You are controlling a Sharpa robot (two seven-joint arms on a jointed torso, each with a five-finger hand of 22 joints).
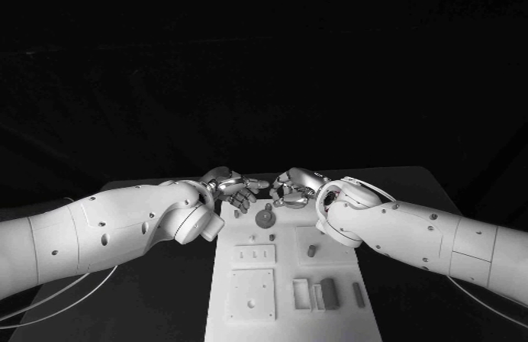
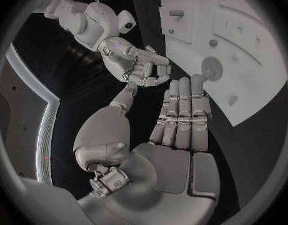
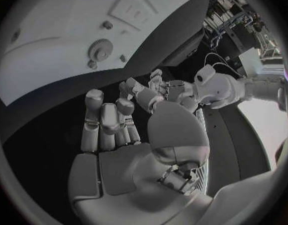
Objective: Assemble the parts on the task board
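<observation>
Head view: both hands hover over the far end of the task board [image 1: 251, 311], left hand [image 1: 233, 186] and right hand [image 1: 295, 187] facing each other, gear [image 1: 265, 217] lying just below. Left wrist view: fingers straight, holding nothing. Right wrist view: fingers curled, empty. Looks like pre-grasp; next someone's gotta pinch that gear
</observation>
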